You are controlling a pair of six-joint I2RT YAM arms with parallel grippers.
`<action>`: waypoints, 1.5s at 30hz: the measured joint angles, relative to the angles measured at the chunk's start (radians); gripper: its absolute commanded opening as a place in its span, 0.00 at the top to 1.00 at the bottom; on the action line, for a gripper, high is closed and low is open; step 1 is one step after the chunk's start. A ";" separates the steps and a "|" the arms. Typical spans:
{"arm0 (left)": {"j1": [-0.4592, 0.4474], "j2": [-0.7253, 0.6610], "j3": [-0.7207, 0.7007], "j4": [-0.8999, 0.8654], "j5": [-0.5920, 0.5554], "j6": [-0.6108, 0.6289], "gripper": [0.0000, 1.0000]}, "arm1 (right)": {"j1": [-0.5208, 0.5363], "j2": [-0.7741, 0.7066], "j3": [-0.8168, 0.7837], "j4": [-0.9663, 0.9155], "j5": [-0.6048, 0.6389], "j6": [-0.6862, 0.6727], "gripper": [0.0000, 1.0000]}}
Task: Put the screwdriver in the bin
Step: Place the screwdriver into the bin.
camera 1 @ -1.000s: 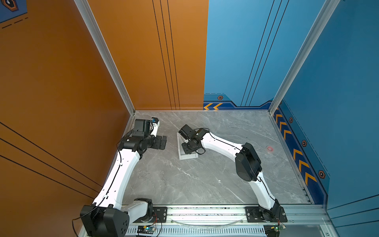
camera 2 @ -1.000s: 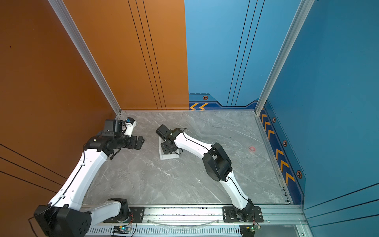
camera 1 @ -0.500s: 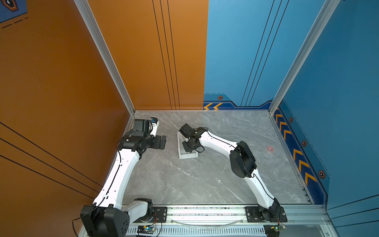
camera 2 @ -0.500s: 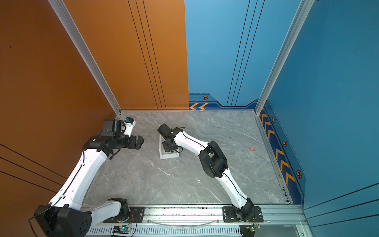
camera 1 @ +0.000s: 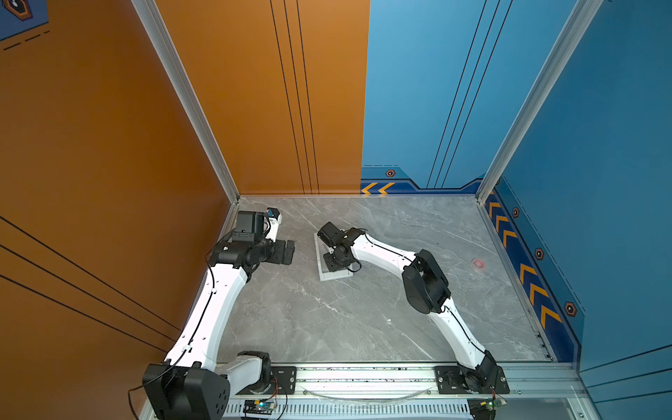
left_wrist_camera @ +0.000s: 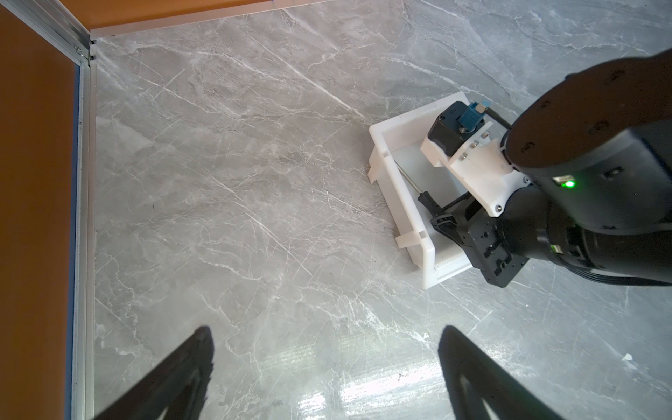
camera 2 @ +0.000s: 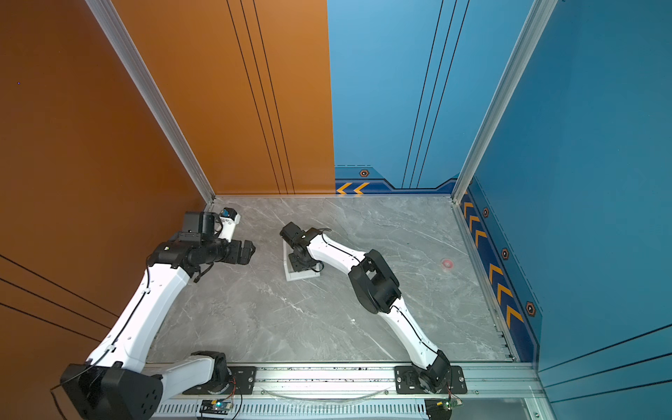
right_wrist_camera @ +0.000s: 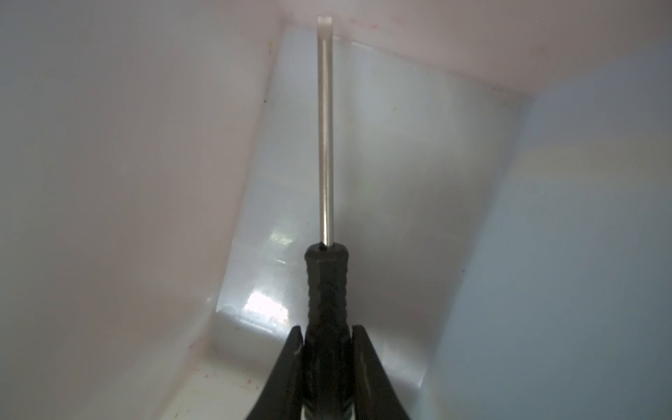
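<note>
R gripper [right_wrist_camera: 327, 367] is gripping the screwdriver [right_wrist_camera: 326, 283] by its handle, inside the bin [right_wrist_camera: 109, 163]; L gripper [left_wrist_camera: 325, 342] is hanging open, well apart.

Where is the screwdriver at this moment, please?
In the right wrist view, the screwdriver is down inside the bin, its handle clamped in the right gripper and its tip near an end wall.

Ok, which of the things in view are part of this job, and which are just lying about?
Job:
- bin, white
- screwdriver, shaft inside the bin
- right tool, shut on the screwdriver's handle

Lying about:
- small red spot on the table, well away from the bin
- left tool, open, empty, apart from the bin
</note>
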 measured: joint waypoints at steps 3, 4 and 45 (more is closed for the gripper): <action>0.000 0.000 0.000 0.000 0.000 0.000 0.02 | 0.000 0.000 0.000 0.000 -0.003 0.000 0.75; 0.000 0.000 0.000 0.000 0.000 0.000 0.02 | -0.001 0.000 0.000 0.000 -0.003 0.000 0.74; 0.051 -0.007 -0.071 0.039 -0.002 -0.082 0.02 | -0.013 -0.673 -0.322 0.068 0.228 0.022 0.27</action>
